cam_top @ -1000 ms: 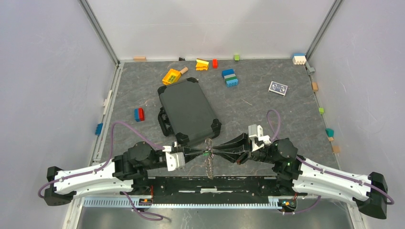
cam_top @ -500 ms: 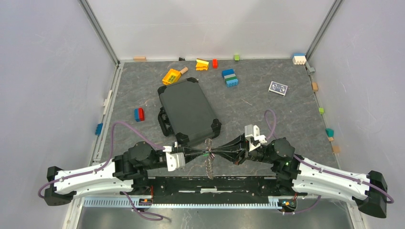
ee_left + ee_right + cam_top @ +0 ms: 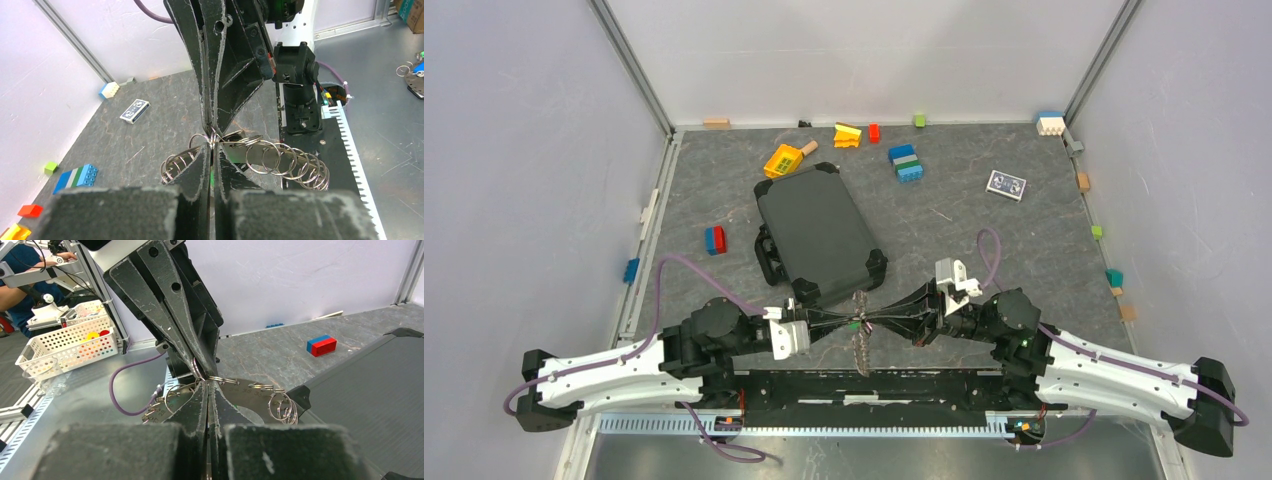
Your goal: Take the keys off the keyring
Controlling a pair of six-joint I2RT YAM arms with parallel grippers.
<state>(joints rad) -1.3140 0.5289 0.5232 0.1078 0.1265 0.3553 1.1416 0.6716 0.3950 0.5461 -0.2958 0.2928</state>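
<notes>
The keyring (image 3: 862, 352) hangs edge-on between my two grippers above the table's near edge, crowded with small split rings (image 3: 861, 300). A small green tag (image 3: 852, 324) shows at the grip. My left gripper (image 3: 855, 322) and right gripper (image 3: 869, 322) meet tip to tip, both shut on the ring's rim. In the left wrist view my left gripper (image 3: 212, 148) pinches the bundle, with small split rings (image 3: 272, 157) fanned to both sides. In the right wrist view my right gripper (image 3: 207, 384) pinches it beside a flat numbered metal disc. What exactly sits between the pads is hidden.
A black case (image 3: 817, 232) lies just beyond the grippers. A red-blue brick (image 3: 715, 239) is to its left. A yellow brick (image 3: 782, 160), a blue-green brick stack (image 3: 907, 164) and a card (image 3: 1006, 184) lie farther back. The black base rail (image 3: 864, 385) is below the ring.
My right wrist has shifted slightly left and turned a little. The keyring and my left gripper have stayed in place, and my right gripper has closed.
</notes>
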